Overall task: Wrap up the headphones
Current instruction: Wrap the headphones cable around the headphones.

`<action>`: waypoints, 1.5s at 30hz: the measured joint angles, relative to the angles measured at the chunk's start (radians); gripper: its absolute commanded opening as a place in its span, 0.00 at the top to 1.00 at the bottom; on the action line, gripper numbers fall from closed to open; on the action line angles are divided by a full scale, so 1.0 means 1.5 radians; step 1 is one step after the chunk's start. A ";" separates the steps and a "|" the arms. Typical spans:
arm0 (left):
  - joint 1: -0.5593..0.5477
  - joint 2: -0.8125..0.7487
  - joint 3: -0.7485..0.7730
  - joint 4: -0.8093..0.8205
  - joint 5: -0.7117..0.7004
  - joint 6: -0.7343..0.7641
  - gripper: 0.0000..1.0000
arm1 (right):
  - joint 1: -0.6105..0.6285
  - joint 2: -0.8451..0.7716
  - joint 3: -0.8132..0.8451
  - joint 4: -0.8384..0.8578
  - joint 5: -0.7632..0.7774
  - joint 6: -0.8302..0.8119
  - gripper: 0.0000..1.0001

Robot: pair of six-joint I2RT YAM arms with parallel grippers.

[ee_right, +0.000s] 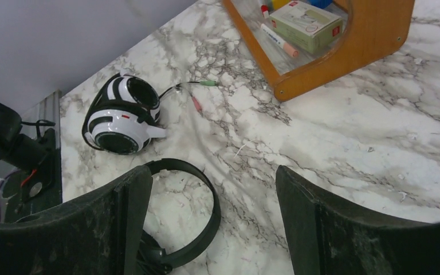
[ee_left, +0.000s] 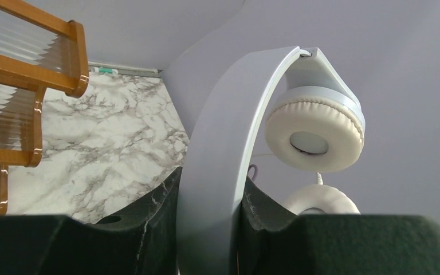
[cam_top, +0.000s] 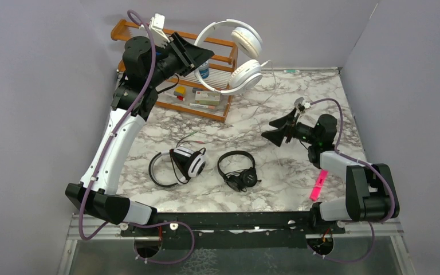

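left claw (cam_top: 202, 56): clamped on the all-white plastic headphones (ee_left: 217, 143), held up; its wrist cam and the top cam show the band pinched
right claw (ee_right: 212, 172): wide, empty
near right claw, on marble worktop (ee_right: 349, 132): small all-black headphones (ee_right: 209, 212), white-and-black striped headphones (ee_right: 120, 117)

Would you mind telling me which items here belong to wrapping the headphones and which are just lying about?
Part of the job:
- all-white headphones, held up by the left gripper
- white-and-black headphones
- black headphones beside them

Just lying about:
- wooden rack
- small box and pen in it
- pink object
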 measured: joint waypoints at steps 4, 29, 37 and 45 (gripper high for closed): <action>0.000 0.000 0.001 0.009 0.013 -0.007 1.00 | 0.000 0.003 0.012 0.013 0.000 -0.005 0.18; 0.000 -0.001 0.014 0.017 0.042 -0.016 1.00 | 0.028 -0.084 0.054 -0.076 0.068 0.010 0.15; 0.000 -0.001 0.018 0.021 0.054 -0.014 1.00 | 0.027 -0.114 0.065 -0.106 0.054 -0.036 0.21; 0.000 -0.001 0.018 0.021 0.063 -0.014 1.00 | 0.045 -0.023 0.070 -0.106 0.034 -0.041 0.30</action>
